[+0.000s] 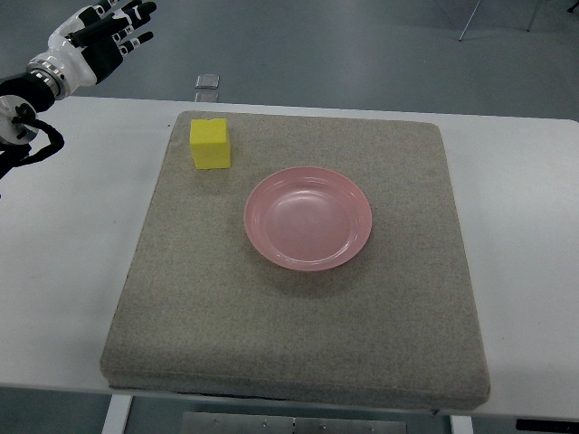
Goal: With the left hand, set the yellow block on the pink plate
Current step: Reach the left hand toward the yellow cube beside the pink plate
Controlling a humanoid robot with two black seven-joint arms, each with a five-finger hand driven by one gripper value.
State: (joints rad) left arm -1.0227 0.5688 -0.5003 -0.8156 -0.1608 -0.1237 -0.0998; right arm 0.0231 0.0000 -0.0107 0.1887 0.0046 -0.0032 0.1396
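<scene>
Grey mat nearest. Pink plate centre; yellow block at ten o'clock, looks light, spongy: pinch opposite side faces. My left hand far ten o'clock, fingers spread, empty.

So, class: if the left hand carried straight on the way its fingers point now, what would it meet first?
Nothing visible: the left hand points up-right, over the floor beyond the table, away from the yellow block. Depth is unclear.

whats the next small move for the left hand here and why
Probably bring the left hand right and toward the robot until it is over the yellow block. The hand is up past the table's far edge, fingers spread and empty, while the block sits untouched on the grey mat, apart from the pink plate.
</scene>
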